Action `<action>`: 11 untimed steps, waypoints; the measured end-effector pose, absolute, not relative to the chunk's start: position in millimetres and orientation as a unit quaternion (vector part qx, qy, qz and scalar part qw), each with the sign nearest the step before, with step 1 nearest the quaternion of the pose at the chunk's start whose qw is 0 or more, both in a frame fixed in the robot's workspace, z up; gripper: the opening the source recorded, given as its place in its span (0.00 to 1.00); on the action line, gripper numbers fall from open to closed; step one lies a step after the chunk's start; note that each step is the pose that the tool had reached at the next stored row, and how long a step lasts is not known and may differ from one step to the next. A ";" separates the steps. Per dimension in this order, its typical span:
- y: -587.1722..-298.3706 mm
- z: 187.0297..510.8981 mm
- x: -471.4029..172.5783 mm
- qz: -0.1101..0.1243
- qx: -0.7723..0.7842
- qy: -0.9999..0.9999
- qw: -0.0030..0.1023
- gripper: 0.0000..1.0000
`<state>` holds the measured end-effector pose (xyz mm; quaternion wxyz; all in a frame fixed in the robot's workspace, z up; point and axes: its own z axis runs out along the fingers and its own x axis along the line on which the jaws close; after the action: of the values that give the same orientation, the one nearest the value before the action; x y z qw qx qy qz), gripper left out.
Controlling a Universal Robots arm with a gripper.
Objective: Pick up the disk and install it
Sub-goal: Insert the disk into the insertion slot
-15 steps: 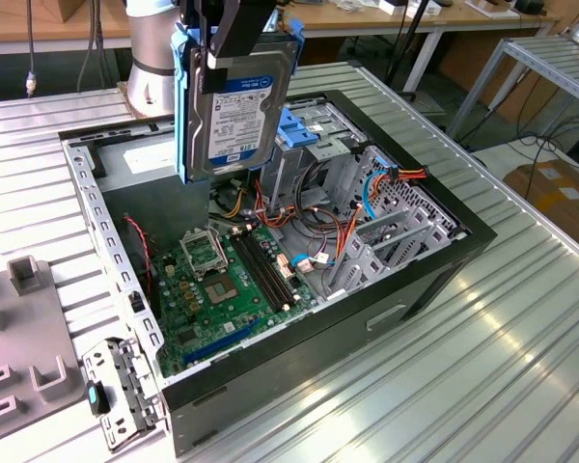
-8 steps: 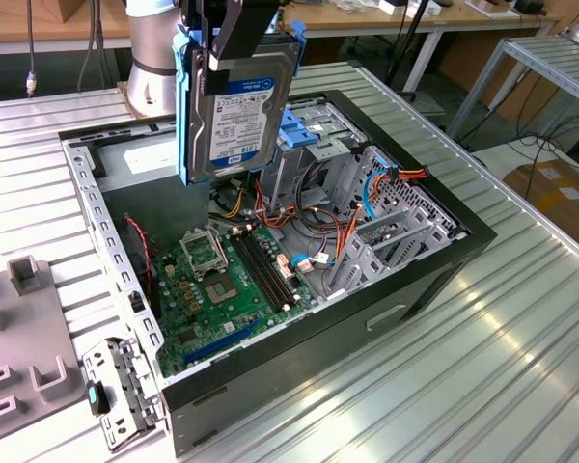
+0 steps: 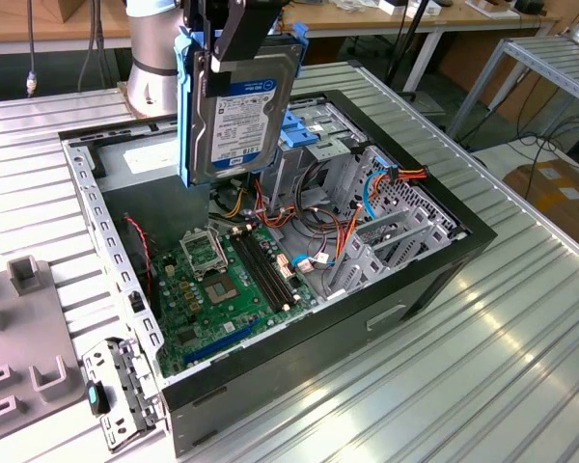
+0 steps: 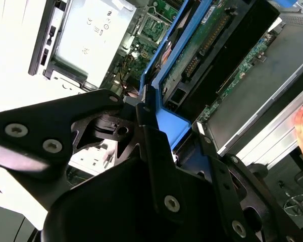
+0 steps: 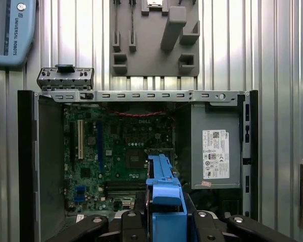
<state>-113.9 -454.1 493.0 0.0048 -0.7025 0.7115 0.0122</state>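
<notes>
The open case is seen obliquely by the exterior view, from above and to one side, with much of the bench taken in. In the first wrist view it is looked into straight down from well above. The second wrist view is set very close (tilted along the disk). The motherboard is shared by all three.
</notes>
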 end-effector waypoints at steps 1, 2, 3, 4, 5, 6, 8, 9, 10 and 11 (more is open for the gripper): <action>-454.1 493.0 -113.9 0.012 -0.703 0.712 0.005 0.37; -454.1 493.0 -113.9 0.012 -0.703 0.712 0.005 0.37; -454.1 493.0 -114.0 0.012 -0.703 0.712 0.005 0.37; -454.2 492.9 -113.9 0.012 -0.703 0.712 0.005 0.37; -454.3 492.9 -114.0 0.012 -0.703 0.712 0.005 0.37; -454.6 492.9 -114.0 0.012 -0.703 0.712 0.005 0.37; -455.6 493.0 -113.9 0.012 -0.703 0.712 0.005 0.37; -456.4 492.9 -114.0 0.012 -0.703 0.712 0.005 0.37; -457.1 492.9 -113.9 0.012 -0.703 0.712 0.005 0.37; -459.1 493.0 -113.9 0.012 -0.703 0.712 0.005 0.37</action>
<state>-113.9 -459.1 493.0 0.0048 -0.7025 0.7115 0.0122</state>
